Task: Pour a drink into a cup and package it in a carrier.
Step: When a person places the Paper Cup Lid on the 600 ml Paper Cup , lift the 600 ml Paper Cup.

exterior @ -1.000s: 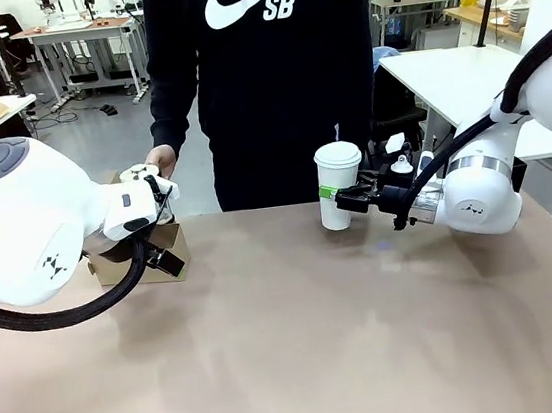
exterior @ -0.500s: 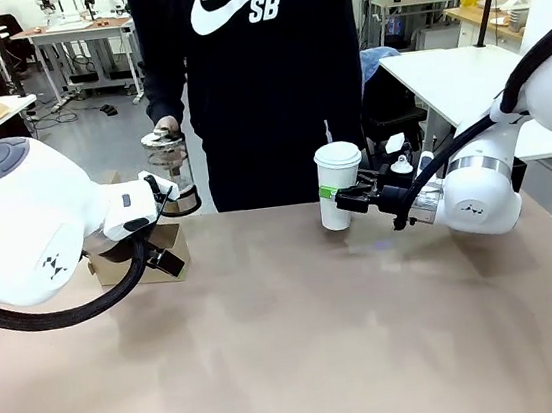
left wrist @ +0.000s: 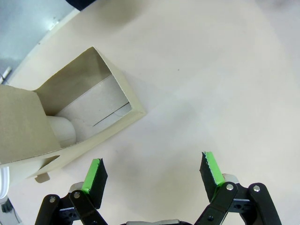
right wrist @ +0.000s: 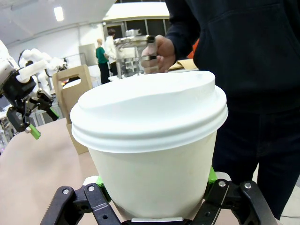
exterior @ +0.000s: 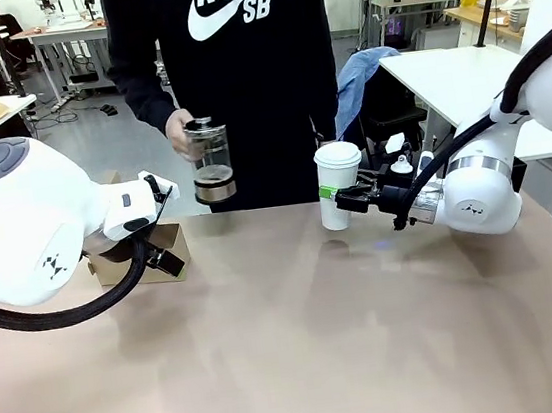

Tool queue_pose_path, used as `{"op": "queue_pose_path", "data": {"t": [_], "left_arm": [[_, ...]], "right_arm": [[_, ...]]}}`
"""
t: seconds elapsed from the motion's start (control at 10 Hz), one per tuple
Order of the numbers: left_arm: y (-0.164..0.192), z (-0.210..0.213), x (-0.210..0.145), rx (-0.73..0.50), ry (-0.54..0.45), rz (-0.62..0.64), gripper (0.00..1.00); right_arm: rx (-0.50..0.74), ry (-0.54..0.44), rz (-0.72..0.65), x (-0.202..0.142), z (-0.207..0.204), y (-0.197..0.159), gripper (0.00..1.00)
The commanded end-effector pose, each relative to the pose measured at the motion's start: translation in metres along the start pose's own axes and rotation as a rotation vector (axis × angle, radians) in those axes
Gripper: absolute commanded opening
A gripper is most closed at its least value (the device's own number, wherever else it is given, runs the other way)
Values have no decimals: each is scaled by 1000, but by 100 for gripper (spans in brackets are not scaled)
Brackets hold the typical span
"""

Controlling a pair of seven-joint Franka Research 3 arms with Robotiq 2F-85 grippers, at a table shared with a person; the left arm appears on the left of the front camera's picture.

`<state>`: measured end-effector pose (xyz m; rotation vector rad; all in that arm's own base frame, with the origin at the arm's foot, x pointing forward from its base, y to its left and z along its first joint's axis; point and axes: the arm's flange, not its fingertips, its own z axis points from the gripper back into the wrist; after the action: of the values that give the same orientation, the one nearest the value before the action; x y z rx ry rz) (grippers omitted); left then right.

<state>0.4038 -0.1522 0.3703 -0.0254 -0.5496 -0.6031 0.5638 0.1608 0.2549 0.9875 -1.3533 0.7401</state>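
One jar (exterior: 210, 159) aloft; left hand (left wrist: 152, 171) spread near carrier (left wrist: 79, 79), right hand (exterior: 334, 193) pinching cup (exterior: 338, 171).

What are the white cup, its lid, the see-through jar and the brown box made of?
The cup looks like matte white paper; its lid like smooth, glossy plastic, judging by the moulded dome. The jar seems clear glass, though maybe plastic: you see through it. The carrier looks like dull brown cardboard, with folded flaps.

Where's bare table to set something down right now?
Free: the near half of the table, plus the middle strip between carrier and cup. Crowded: far left, carrier with the open left pincer beside it; far right, right pincer shut on the cup.
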Motion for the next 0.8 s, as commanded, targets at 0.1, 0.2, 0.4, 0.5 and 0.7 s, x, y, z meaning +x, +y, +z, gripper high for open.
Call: {"op": "queue_pose_path", "data": {"t": [0.1,0.2,0.4,0.5,0.7], "left_arm": [[0,0,0,-2,-1,1,100],[0,0,0,-2,-1,1,100],[0,0,0,-2,-1,1,100],[0,0,0,-2,-1,1,100],[0,0,0,-2,-1,1,100]], "right_arm": [[-3,-2,16,35,2,-8,80],[1,8,17,56,7,-13,80],[2,7,25,103,21,-17,80],[2,16,33,134,29,-14,80],[40,49,28,200,42,0,80]]}}
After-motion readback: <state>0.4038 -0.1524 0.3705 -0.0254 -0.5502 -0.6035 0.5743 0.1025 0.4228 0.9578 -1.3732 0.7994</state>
